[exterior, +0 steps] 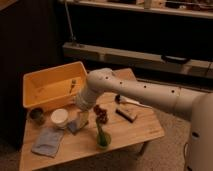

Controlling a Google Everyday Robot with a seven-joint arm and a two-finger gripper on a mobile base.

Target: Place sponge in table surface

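The sponge (74, 127) is a small blue-and-pale block lying on the wooden table (125, 137), just right of a white bowl (60, 117). My gripper (82, 118) hangs down from the white arm (135, 92) and is over the sponge or touching it; I cannot tell which. The arm's wrist hides part of the sponge.
A yellow bin (47, 86) stands at the back left. A dark cup (36, 115) and a blue cloth (47, 142) are at the front left. A green vase (103, 137) with red flowers (100, 114) stands close right of the gripper. A dark block (126, 114) lies further right.
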